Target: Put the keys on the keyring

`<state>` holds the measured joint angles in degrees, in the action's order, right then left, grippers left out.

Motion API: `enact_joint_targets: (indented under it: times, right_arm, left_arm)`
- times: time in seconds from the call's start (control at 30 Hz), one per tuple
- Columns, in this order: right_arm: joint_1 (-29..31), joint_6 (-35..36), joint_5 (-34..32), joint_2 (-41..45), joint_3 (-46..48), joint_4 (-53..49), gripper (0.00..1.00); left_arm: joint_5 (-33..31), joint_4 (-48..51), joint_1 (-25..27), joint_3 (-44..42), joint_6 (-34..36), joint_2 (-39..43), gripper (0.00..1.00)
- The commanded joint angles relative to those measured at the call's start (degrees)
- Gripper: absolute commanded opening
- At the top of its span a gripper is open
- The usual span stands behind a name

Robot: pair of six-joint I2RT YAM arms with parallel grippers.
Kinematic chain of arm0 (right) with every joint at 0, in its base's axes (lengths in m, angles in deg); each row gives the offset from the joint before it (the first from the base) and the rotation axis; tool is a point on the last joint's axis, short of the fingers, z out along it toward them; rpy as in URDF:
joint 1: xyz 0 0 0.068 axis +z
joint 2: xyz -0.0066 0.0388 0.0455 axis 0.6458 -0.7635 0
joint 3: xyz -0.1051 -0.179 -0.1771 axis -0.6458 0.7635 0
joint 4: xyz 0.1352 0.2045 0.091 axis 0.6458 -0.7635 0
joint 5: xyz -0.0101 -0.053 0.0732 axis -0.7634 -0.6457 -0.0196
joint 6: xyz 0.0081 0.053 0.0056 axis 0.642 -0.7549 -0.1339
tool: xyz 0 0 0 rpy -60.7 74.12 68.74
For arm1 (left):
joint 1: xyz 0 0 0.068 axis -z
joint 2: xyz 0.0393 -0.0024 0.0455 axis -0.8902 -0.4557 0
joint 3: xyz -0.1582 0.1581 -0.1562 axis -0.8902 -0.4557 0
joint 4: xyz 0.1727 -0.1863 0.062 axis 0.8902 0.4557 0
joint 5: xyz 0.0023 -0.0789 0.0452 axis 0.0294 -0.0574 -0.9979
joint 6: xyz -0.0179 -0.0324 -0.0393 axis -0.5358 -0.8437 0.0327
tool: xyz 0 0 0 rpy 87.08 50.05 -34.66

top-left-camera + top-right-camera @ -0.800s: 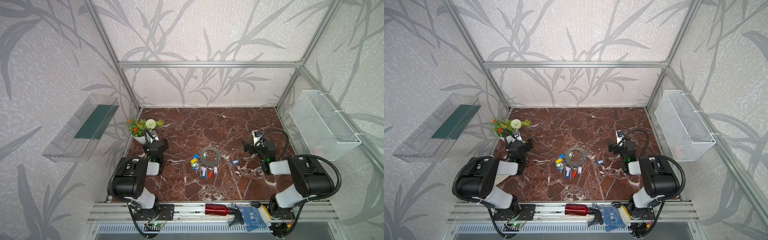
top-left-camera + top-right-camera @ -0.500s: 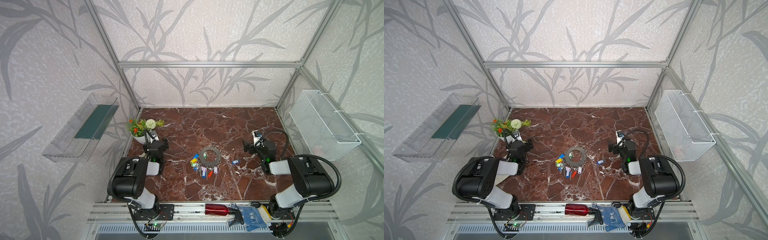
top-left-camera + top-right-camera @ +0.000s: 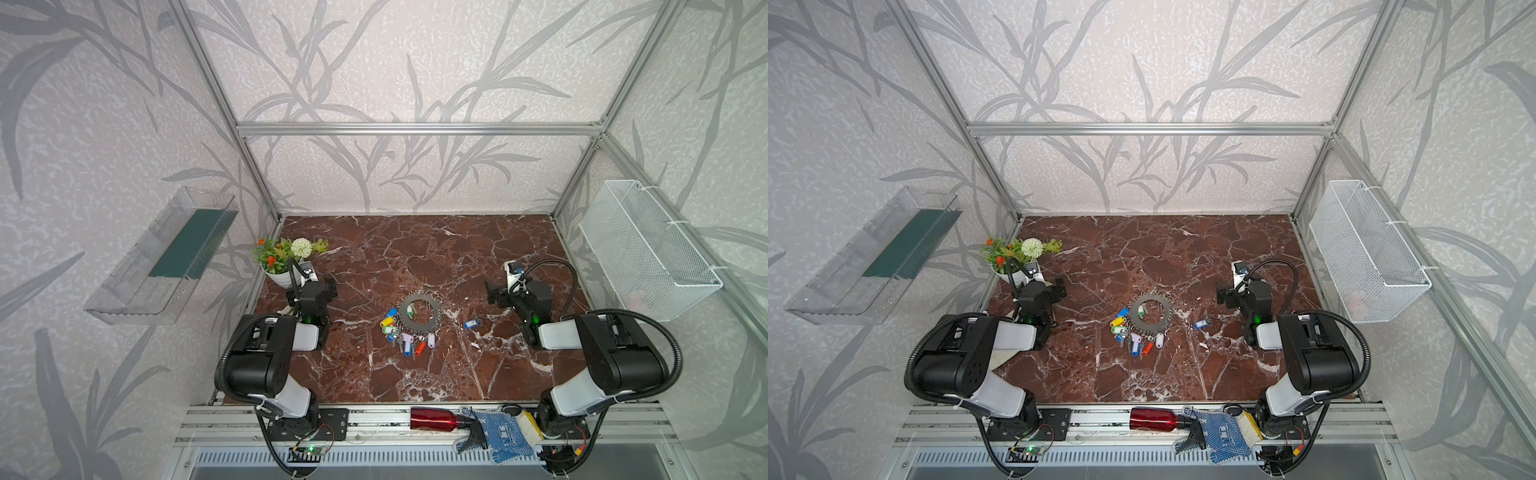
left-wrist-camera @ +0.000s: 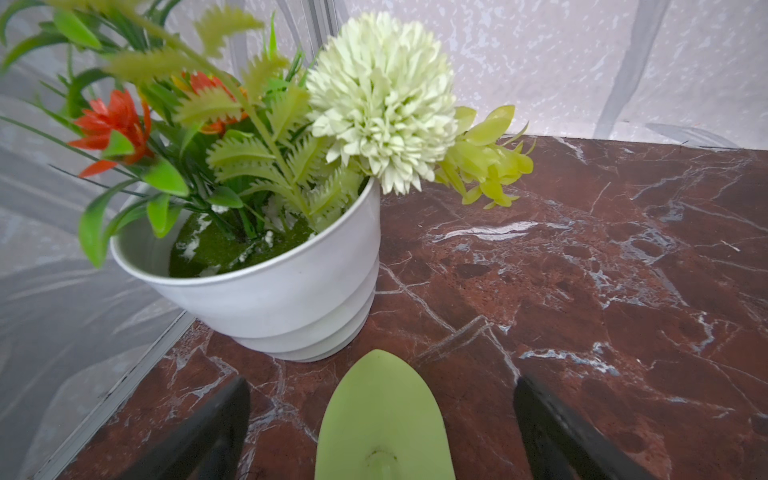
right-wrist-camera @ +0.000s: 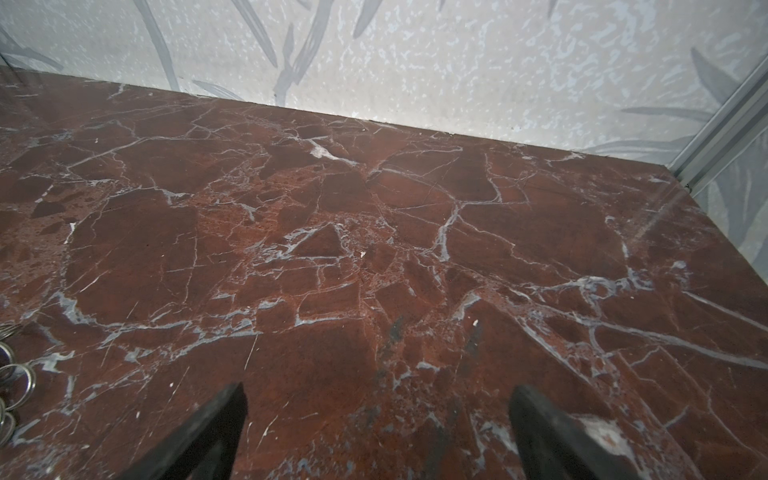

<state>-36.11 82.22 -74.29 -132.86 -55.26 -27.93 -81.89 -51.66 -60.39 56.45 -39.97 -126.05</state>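
The left gripper (image 3: 329, 286) and right gripper (image 3: 493, 293) are observed with jaws spread wide, nothing held. The keyring (image 3: 433, 309) is laid flat mid-table. The keys (image 3: 405, 338) are clustered against its near rim. One blue-tagged key (image 3: 471, 323) is set apart, toward the right gripper.

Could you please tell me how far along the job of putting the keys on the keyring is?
Not done yet: most keys sit fanned along the near rim of the keyring, seemingly clipped on, though that is too small to confirm. In hand: nothing; the left gripper and right gripper are open and empty, at opposite sides. Left: one blue-tagged key lies alone on the table, right of the ring.
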Motion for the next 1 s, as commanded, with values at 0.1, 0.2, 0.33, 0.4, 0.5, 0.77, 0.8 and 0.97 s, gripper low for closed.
enact_joint_targets:
  times: [0.1,0.2,0.33,0.4,0.5,0.77,0.8,0.97]
  right_arm:
    - [0.2,0.5,-0.3,-0.1,-0.5,1.3,0.99]
    - [0.2,0.4,-0.2,-0.1,-0.5,1.3,0.99]
    - [0.1,0.3,-0.2,-0.2,-0.5,1.4,0.99]
    - [0.0,-1.6,-5.7,-0.1,-1.0,0.1,0.99]
    - [-0.2,-2.3,-6.7,0.4,-1.2,0.1,0.99]
    - [3.1,-16.9,-21.1,23.4,-12.3,-28.8,0.99]
    - [2.8,-23.9,-23.0,25.0,-12.4,-30.7,0.99]
    - [-3.6,-43.2,-12.2,26.7,-8.7,-29.2,0.99]
  left_arm:
    - [0.0,-1.1,-0.3,0.5,-0.4,-0.4,0.99]
    - [0.0,-1.3,-0.4,0.3,-0.4,-0.4,0.99]
    - [0.6,-0.8,-0.9,0.4,-1.1,-0.2,0.99]
    - [0.6,-0.9,-0.8,0.3,-0.9,-0.2,0.99]
    - [-2.0,3.2,0.6,0.9,-0.6,2.5,0.99]
    - [-12.2,12.0,4.3,3.2,1.7,12.6,0.99]
    - [-12.1,18.7,4.4,5.5,0.8,16.4,0.99]
    - [-6.1,44.9,4.2,15.8,-24.8,23.5,0.99]
